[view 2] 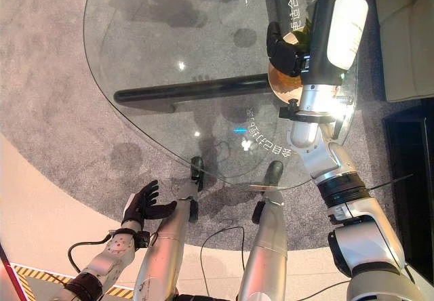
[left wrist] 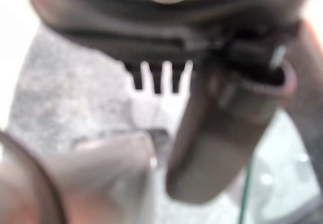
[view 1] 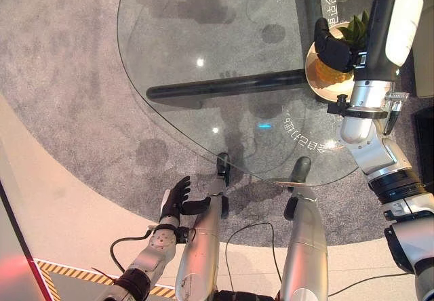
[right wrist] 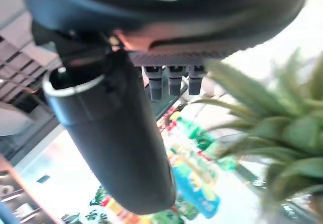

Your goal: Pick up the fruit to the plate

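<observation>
Head stereo pair looks down — shares glass table (view 1: 203, 64) (near-identical); wrist views very close.

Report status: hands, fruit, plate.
Right hand open above the pineapple, which sits on the plate at the glass table's far right. Left hand open, low beside the table. Nothing in the way.

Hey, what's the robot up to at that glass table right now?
The robot's right hand is stretched out over the far right part of the glass table, with its fingers open above a pineapple. The pineapple, green leaves up, sits on a round golden plate on the table. The left hand hangs open and idle low beside the table's near edge, holding nothing.
</observation>
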